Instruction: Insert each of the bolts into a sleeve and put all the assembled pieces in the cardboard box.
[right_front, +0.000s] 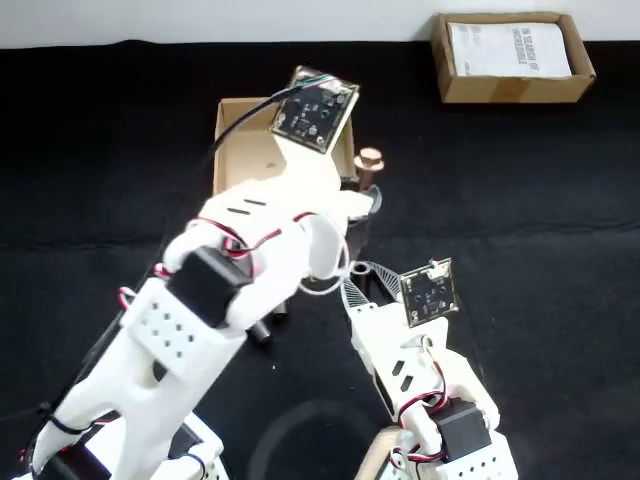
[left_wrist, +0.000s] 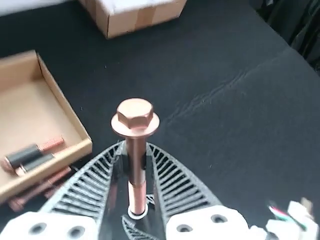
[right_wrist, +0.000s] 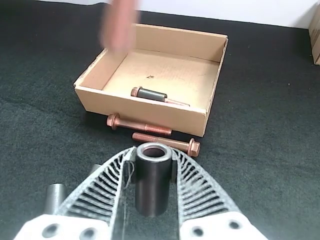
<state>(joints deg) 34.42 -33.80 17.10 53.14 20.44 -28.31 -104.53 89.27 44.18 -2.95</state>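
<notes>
- Closest in the high view is the left arm, which crosses over the cardboard box. The left gripper is just past the box's right wall and clamps a bolt upright, head on top.
- Right arm sits lower on the black table. The right gripper is near the left one, but what it grips is hard to make out from above. Two spare sleeves lie under the left arm, and a second box stands in the far corner.
- Left wrist view: the left gripper is closed narrowly on the bolt, which it holds by the shank. The cardboard box holds two assembled pieces. Loose bolts lie just outside its wall.
- Right wrist view: the right gripper is closed on a sleeve, which is upright with its bore open upward. Beyond it, two loose bolts lie beside the front wall of the cardboard box. The assembled pieces are inside, and the spare sleeves stand on the table.
</notes>
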